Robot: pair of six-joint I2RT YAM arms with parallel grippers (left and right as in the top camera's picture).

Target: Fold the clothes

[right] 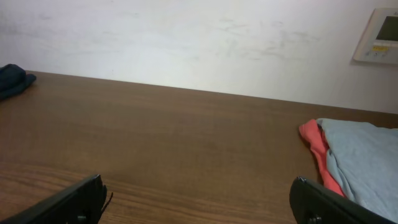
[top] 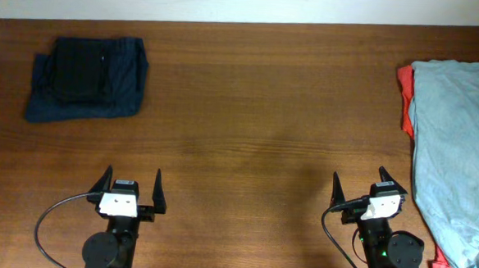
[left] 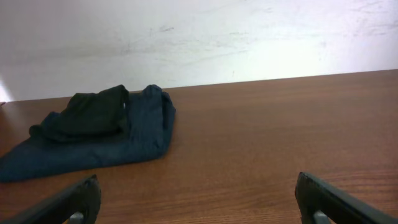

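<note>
Left gripper point(top: 133, 173), right gripper point(top: 359, 175): jaws spread wide, nothing held, at table point(top: 257, 110) near edge. Grey-blue T-shirt point(top: 460, 154) lies at table right end, over red-orange T-shirt point(top: 406, 85), whose edge pokes out. Navy pieces point(top: 86, 81) sit stacked at table far-left corner.

Left arm point(top: 120, 222) and right arm point(top: 382, 240) parallel, fingers point(top: 102, 181) wide apart, empty.

A dark reddish-brown wooden table point(top: 250, 93) fills the view, its grain running left to right. Behind its far edge stands a plain white wall point(left: 249, 37) (faintly scuffed), with a pale control panel point(right: 379, 34) mounted at far right.
</note>
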